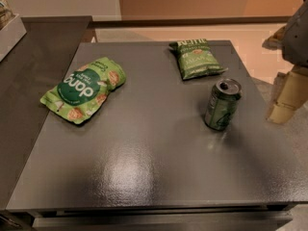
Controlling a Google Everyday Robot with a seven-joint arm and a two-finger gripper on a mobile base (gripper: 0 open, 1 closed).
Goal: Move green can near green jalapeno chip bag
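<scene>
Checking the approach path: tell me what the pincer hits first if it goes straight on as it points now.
The pincer hangs at the picture's right, pointing down. It would likely meet the table near its right edge, right of the green can, or miss it altogether; depth is unclear.

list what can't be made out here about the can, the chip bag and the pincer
Camera view:
- pincer, right of the table past the green can: partly cut off by the right edge.
- green jalapeno chip bag: label print too small to read.
- green can: back side faces away.
- white box, top left: cut off by the left edge.
</scene>
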